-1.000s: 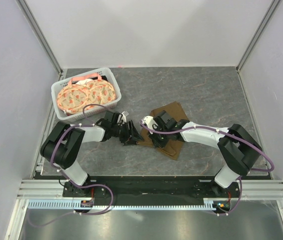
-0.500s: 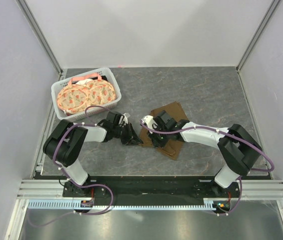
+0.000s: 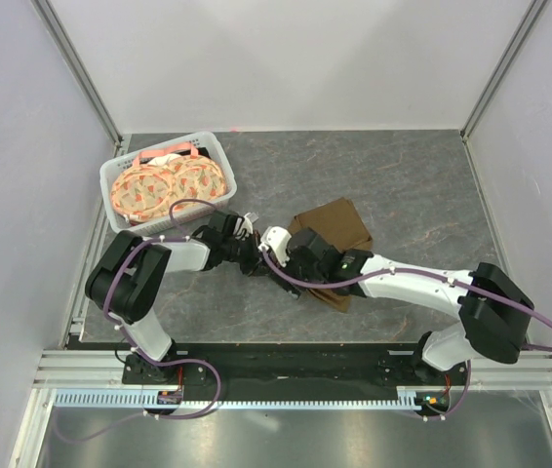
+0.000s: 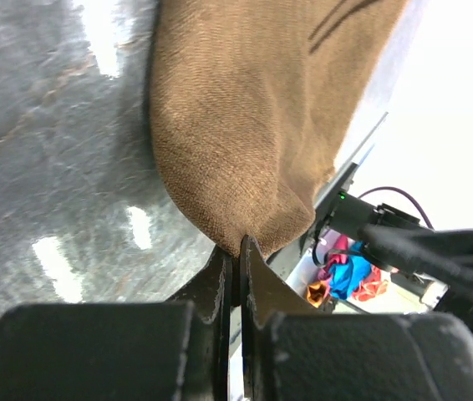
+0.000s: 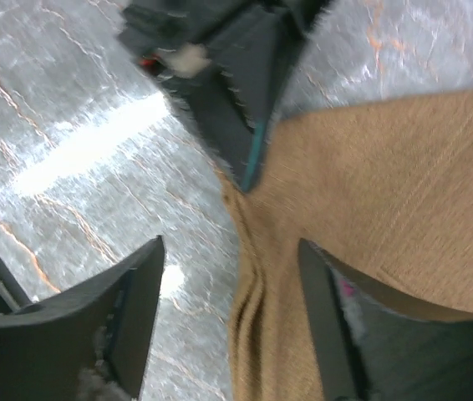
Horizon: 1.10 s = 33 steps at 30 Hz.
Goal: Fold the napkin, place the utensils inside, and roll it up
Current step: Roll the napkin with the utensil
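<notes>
At mid-table, left gripper (image 4: 238, 251) clamped on napkin (image 4: 245, 109) corner — right gripper (image 5: 230, 246), fingers wide apart, over its edge.

The bench (image 3: 422, 175) lies open from 12 to 3 o'clock of the cloth (image 3: 339, 219). At its 9 o'clock corner both arms crowd in: the left fingers (image 4: 216, 288) pinch the cloth, and the right fingers (image 5: 132, 309) are spread above it. The basket (image 3: 107, 185) with the patterned bag blocks 10 o'clock.

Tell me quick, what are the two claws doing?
Left gripper: shut, pinching the napkin corner.
Right gripper: open, holding nothing.
</notes>
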{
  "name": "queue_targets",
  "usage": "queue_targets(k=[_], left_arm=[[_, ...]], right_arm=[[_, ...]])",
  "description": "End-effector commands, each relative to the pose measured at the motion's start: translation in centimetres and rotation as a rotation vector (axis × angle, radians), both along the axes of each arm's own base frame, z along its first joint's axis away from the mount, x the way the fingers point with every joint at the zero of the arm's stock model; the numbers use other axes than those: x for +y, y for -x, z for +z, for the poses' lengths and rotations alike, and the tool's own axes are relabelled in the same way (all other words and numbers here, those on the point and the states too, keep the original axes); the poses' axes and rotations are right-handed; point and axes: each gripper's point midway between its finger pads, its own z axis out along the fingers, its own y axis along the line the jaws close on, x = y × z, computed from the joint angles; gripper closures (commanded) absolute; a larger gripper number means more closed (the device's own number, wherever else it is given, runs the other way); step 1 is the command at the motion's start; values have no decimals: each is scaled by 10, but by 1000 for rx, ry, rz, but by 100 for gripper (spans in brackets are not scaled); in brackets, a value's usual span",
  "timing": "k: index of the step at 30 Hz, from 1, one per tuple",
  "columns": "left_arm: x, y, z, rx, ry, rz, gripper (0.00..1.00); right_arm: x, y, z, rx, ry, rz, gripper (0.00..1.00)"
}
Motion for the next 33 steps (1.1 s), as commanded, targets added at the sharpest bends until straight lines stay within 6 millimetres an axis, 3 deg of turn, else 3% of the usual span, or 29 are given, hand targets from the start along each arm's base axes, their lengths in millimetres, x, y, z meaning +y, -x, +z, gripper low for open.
queue_targets(k=[1, 11, 18, 28, 33], left_arm=[[-4, -5, 14, 22, 52, -10, 98], [2, -9, 18, 21, 55, -15, 98], [6, -13, 17, 17, 46, -20, 98], [10, -18, 20, 15, 58, -22, 98], [11, -19, 23, 5, 73, -38, 98]], right_arm=[[2, -3, -2, -139, 48, -53, 24], [3, 1, -27, -307, 204, -106, 19], [-10, -8, -40, -389, 310, -187, 20], [-25, -12, -59, -422, 424, -235, 44], [-16, -4, -72, -360, 447, -155, 71]])
